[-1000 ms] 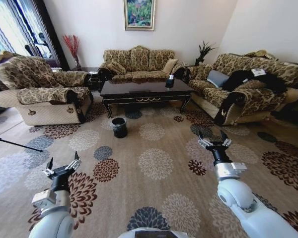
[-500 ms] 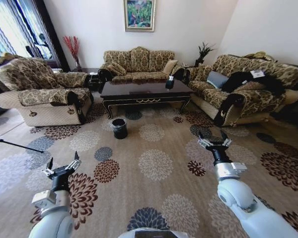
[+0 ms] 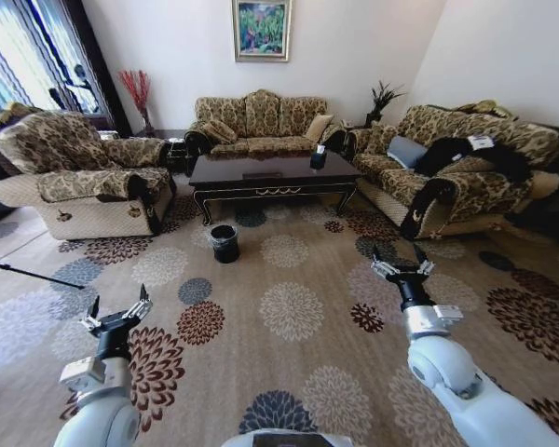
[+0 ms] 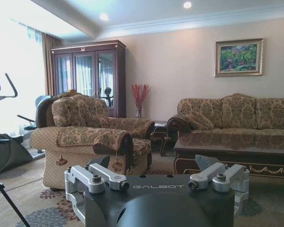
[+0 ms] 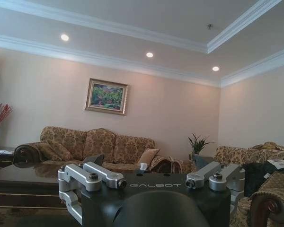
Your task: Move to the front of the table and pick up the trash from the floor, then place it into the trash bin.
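Glossy dark wood, patterned cloth and brushed metal in a carpeted sitting room.
The table [image 3: 272,171] is polished dark brown wood with gold trim, its top glossy enough to mirror the sofa [image 3: 259,119], which is covered in woven floral cloth. The floor [image 3: 289,307] is matt, flower-patterned carpet. The trash bin [image 3: 224,241] is black with a crinkled clear plastic liner. The left gripper [image 3: 117,311] and right gripper [image 3: 402,265] show pale metal fingers on smooth matt dark housings.
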`<state>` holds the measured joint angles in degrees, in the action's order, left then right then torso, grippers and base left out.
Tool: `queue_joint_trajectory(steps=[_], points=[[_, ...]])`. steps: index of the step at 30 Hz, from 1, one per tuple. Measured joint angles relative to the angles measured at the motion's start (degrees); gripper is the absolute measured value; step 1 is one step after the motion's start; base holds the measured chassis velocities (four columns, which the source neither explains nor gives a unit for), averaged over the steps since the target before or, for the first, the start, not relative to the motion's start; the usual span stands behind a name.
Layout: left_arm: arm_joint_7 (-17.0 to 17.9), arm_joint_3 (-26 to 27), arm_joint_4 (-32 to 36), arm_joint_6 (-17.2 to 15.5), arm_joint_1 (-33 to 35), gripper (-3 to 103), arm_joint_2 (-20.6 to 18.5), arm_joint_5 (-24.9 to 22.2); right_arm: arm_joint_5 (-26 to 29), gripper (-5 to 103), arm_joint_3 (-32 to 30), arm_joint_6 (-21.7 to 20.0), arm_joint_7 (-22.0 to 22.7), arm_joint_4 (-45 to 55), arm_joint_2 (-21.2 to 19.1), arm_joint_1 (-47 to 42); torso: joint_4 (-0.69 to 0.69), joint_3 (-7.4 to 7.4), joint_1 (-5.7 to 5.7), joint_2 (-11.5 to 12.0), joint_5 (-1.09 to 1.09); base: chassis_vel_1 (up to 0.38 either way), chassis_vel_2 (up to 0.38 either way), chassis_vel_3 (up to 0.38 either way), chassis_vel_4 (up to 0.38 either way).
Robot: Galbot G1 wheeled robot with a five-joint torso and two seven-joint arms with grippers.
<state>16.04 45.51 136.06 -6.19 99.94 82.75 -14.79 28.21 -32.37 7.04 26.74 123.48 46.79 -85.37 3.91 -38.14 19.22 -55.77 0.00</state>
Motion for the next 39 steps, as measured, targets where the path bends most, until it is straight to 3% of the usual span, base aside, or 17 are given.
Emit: queue_joint_trajectory(steps=[39], points=[[0.0,0.0,0.0,0.0,0.0,100,0.0,0.0,0.0,100,0.0,0.0,0.0,0.0,0.0,0.0,0.0,-6.05,4.82,-10.87,0.0,0.0,0.0,0.0,0.0]])
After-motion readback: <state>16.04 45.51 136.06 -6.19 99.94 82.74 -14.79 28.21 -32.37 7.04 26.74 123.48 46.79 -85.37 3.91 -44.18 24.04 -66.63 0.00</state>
